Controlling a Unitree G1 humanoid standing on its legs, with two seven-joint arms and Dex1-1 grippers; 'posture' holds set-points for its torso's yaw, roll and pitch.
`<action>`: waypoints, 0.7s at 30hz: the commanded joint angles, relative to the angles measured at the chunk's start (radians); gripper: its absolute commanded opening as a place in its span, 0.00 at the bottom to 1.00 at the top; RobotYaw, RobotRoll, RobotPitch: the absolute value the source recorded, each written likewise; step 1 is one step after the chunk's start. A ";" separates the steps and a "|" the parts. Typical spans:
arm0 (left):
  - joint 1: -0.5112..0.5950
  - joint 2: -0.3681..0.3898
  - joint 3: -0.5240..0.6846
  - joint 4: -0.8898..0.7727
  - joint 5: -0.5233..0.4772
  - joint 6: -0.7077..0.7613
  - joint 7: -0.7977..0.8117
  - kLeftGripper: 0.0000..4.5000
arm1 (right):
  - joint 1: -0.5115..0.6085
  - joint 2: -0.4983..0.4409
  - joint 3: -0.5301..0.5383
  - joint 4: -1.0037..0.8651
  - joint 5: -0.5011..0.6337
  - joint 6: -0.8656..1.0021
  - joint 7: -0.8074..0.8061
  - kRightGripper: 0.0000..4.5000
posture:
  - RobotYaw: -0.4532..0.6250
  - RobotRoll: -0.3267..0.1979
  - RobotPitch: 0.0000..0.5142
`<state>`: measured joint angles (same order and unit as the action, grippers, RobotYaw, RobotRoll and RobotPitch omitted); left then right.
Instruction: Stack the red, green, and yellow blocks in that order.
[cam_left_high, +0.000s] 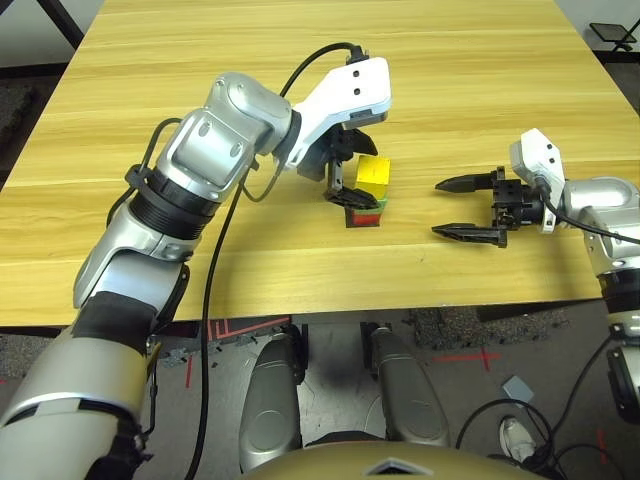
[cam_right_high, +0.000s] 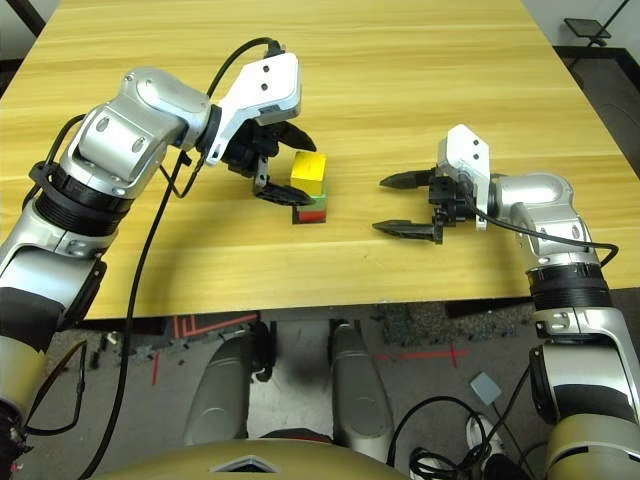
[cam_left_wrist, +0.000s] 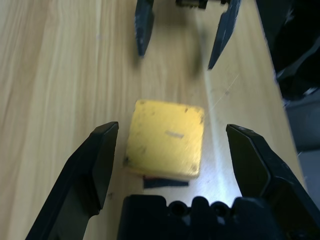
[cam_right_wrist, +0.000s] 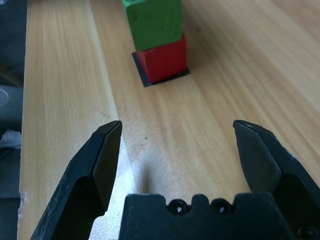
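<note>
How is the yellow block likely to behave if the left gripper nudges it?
The yellow block looks rigid, with flat faces, so it would probably slide rather than roll. Perched on the green block with nothing else supporting it, it could topple off, and the push might shift the red block too.

Left gripper (cam_left_wrist: 172, 162) hung open, wrist above and behind fingertips. Right gripper (cam_right_wrist: 177, 160) open, fingers level, forearm behind.
</note>
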<state>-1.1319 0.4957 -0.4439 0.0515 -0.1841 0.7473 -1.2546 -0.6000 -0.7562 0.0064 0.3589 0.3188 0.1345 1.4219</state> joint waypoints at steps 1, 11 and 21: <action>-0.002 0.009 0.122 -0.053 -0.079 0.088 0.033 0.99 | -0.026 -0.045 -0.078 0.024 0.052 0.051 -0.006 1.00 | 0.44 0.77 0.45; 0.173 0.091 0.585 -0.154 -0.220 0.355 0.350 0.99 | -0.049 -0.157 -0.283 0.215 0.060 0.083 -0.242 1.00 | 0.45 0.69 0.45; 0.590 -0.071 0.751 -0.158 -0.050 -0.182 0.788 0.99 | -0.077 -0.093 -0.413 0.559 0.044 -0.202 -0.524 1.00 | 0.44 0.62 0.48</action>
<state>-0.5714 0.4330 0.2898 -0.1214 -0.2668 0.6800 -0.5026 -0.6752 -0.8318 -0.3717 0.8460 0.3773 -0.0126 0.9284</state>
